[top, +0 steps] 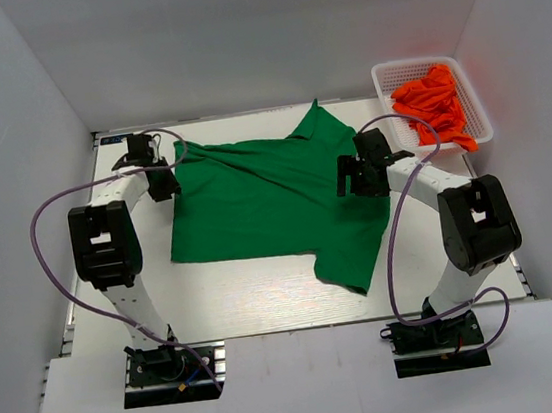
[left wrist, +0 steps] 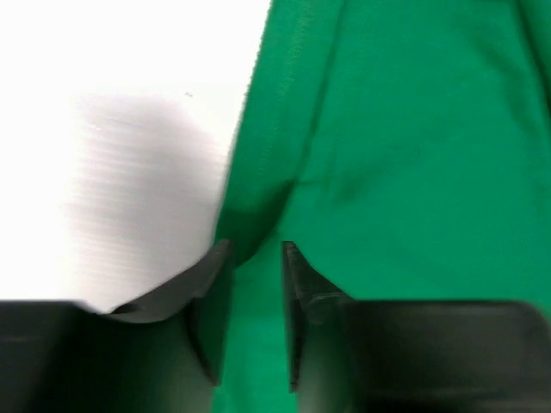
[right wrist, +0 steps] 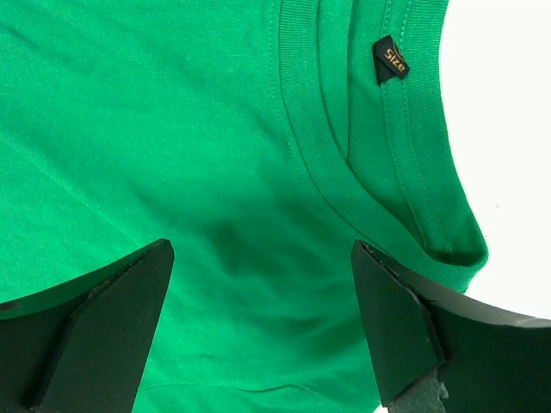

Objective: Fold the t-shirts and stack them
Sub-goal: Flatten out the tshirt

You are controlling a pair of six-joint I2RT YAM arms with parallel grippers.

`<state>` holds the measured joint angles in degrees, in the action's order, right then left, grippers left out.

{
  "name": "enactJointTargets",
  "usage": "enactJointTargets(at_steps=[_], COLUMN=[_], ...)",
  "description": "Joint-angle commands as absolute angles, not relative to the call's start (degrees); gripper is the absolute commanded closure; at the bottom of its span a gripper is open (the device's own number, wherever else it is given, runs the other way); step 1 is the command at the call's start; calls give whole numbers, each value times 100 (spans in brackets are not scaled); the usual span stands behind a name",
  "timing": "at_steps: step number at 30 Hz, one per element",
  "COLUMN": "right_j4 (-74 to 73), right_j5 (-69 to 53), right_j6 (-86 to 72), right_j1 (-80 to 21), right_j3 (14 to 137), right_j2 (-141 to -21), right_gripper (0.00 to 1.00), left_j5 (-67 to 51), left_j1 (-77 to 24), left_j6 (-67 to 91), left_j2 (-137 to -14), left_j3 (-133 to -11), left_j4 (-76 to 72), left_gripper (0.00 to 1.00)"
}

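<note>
Left gripper [left wrist: 254, 251]: partly open over the green t-shirt [left wrist: 413, 172] at its left edge
Right gripper [right wrist: 263, 249]: fingers wide apart over the collar
green t-shirt: spread out mid-table, nearer the far edge
orange t-shirts [top: 433, 105]: heaped in the white basket [top: 410, 63], far right corner

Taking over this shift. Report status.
Left end effector partly open over green shirt edge. Right end effector open over collar. Green shirt spread out, unfolded. Orange shirts in basket; no obstruction seen.
</note>
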<state>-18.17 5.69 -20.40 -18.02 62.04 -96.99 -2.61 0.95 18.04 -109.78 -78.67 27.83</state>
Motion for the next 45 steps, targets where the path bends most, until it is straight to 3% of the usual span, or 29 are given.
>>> enactJointTargets(at_steps=[1, 2, 5, 8, 12, 15, 25, 35, 45], right_j4=[-1907, -1942, -2030, -2039, -1995, -1767, -1863, -2399, -2312], right_j5=[659, 659, 659, 659, 502, 300, 97, 141, 80], right_j6=[-1916, -1846, -1784, -1749, -1662, -1565, -1467, -1573, -1898], right_j1=[-1784, -1784, -1802, -1802, -1802, -1837, -2013, -1890, -1679], right_j3=[6407, 6486, 6583, 6487, 6267, 6503, 9286, 12153, 12217], right_j2=[-9703, -9694, -9458, -9080, -8781, -8920, -11475, -13956, -14423], right_gripper=[11, 11, 10, 10, 10, 10, 10, 10, 10], left_j5=[236, 455, 729, 503, 36, -1008, -2126, -1346, -1362], left_j1=[166, 167, 167, 167, 53, 0, -632, -694, -694], left_j6=[1942, 1942, 2136, 2241, 2486, 2741, 3041, 3059, 3111], left_j2=[-11118, -11118, -11329, -11120, -10460, -10118, -10748, -10732, -10125], left_j3=[-8296, -8410, -9077, -9360, -8878, -8237, -7577, -6577, -5590], left_j4=[3172, 3373, 3831, 3990, 3632, 3001, 2365, 2847, 3418], left_gripper=[57, 55, 0, 0, 0, 0, 0, 0, 0])
